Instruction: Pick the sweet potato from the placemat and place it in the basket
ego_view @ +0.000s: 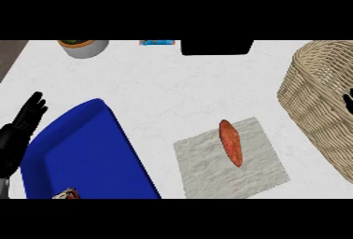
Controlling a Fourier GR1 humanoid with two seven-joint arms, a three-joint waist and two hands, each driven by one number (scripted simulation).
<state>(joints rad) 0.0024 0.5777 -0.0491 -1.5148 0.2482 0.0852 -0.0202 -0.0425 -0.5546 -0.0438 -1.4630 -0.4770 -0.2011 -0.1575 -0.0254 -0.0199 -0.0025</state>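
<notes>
While sweet potato (231, 142) lies on placemat (231, 158), white counter (172, 88); left hand (26, 116) fingers straight; right's unclear.

A kitchen, by its furnishings: a white marbled table (172, 88) carries a grey cloth placemat (207, 163) with a sweet potato (231, 142) on it, a woven wicker basket (310, 88), a blue tray (89, 149) just beside the left robot hand (27, 114), and a grey pot (84, 47) beyond.
</notes>
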